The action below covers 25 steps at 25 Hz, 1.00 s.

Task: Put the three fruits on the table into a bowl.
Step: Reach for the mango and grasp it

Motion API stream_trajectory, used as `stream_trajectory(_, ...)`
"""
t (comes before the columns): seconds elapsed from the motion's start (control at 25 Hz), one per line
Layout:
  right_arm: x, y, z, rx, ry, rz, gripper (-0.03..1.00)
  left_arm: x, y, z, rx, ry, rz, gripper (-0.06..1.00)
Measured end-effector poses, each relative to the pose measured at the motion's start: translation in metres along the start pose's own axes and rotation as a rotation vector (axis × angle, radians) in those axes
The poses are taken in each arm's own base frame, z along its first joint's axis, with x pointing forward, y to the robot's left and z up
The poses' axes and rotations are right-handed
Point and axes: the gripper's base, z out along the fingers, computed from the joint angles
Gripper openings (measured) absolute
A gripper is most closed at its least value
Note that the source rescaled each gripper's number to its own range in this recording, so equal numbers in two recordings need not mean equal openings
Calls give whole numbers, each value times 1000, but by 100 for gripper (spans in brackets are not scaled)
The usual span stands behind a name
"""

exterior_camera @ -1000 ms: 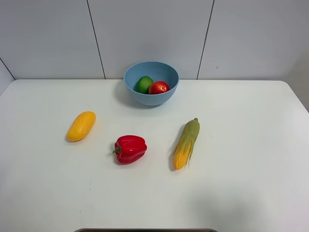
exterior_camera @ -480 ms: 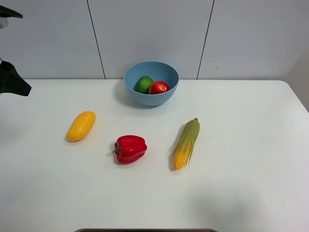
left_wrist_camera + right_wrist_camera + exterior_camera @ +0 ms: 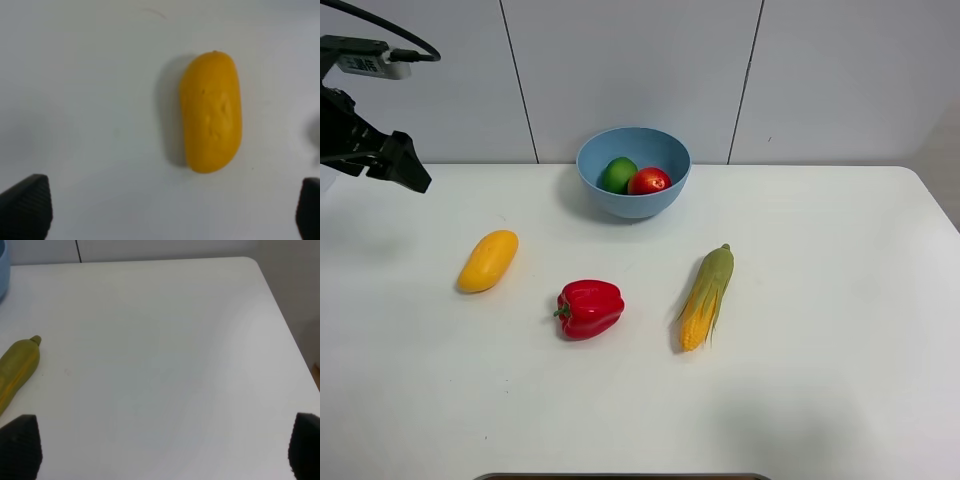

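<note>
I see left claw (image 3: 167,207) and right claw (image 3: 162,445) released; mango (image 3: 488,261) well apart from bowl (image 3: 633,205); arm label (image 3: 365,64) seemingly printed, illegible.

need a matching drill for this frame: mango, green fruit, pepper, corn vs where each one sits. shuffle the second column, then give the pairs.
Things:
1. mango
2. green fruit
3. pepper
4. corn

Places, as the high view shows them:
A. inside the bowl
B. on the table, farthest right
C. on the table, farthest left
D. on the table, between two others

Pairs: 1-C, 2-A, 3-D, 4-B
</note>
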Motion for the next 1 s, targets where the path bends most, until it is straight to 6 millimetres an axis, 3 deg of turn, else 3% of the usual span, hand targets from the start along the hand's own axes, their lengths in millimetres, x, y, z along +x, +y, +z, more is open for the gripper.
stream_trajectory(0.52, 0, 0, 0, 0, 0, 0, 100, -3, -24, 87, 85, 162, 13, 100)
stream_trajectory(1.0, 0, 0, 0, 0, 0, 0, 100, 4, -30, 124, 105, 237, -29, 100)
